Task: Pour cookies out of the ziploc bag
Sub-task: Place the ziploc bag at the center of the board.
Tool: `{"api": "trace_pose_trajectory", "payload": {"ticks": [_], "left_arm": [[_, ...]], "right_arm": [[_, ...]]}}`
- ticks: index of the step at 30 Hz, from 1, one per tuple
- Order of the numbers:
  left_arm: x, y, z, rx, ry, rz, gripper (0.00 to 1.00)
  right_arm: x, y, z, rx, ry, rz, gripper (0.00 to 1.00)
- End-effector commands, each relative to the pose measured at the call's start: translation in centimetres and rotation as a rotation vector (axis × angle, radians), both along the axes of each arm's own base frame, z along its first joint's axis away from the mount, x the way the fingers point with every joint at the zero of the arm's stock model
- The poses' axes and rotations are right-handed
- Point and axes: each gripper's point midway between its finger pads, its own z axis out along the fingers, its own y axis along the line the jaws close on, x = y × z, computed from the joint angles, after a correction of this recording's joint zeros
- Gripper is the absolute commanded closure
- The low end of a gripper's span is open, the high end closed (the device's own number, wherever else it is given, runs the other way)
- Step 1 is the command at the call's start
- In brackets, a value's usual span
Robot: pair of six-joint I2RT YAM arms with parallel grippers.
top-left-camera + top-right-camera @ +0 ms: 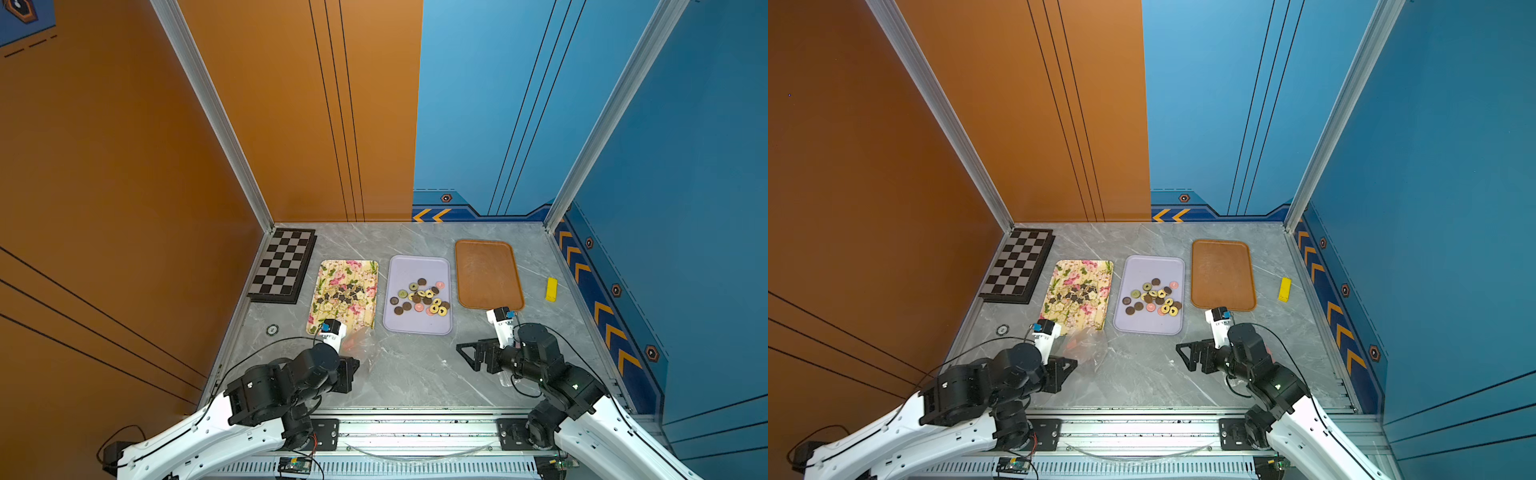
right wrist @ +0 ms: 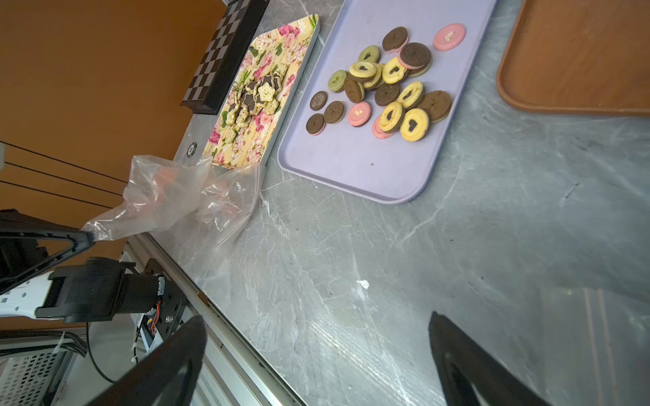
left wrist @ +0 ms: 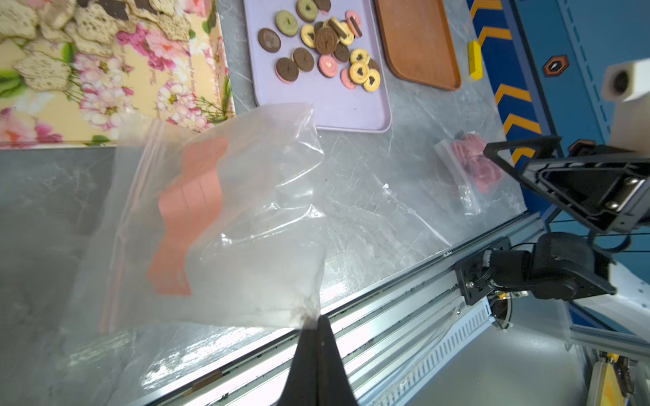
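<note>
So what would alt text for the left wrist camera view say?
The left hand pinches a corner of a clear, seemingly empty ziploc bag. Beyond it, round cookies lie on a lilac tray, and a second bag holds pink cookies.

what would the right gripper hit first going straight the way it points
Likely the bare tabletop: the right gripper points, jaws open, at marble short of the lavender tray. Its tilt is hard to judge.
</note>
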Motion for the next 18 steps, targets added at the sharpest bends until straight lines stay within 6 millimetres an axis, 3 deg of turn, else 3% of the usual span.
{"api": "trace_pose_trajectory", "payload": {"ticks": [1,4,7,10,14,18], "left_arm": [[1.8,4.1,2.0,0.102,-0.103,0.164,1.00],[3.2,7.8,3.9,0.225,-0.201,0.304,1.00],[3.8,12.8,5.3,0.449,-0.238,0.469,1.00],[3.4,16.0,4.8,0.628,-0.170,0.578,1.00],[3.3,16.3,3.3,0.668,-0.075,0.619,1.00],[2.7,14.6,0.2,0.657,0.092,0.584,1.00]], "right_arm": [[-0.3,0.4,0.4,0.005,0.012,0.023,0.00],[-0.3,0.6,0.6,0.009,0.014,0.032,0.00],[-0.5,0.6,0.8,0.011,0.013,0.037,0.00],[-0.7,0.5,0.8,0.010,0.013,0.038,0.00],[-0.8,0.5,0.7,0.010,0.013,0.040,0.00],[-0.9,0.7,1.1,0.018,0.012,0.051,0.00]]}}
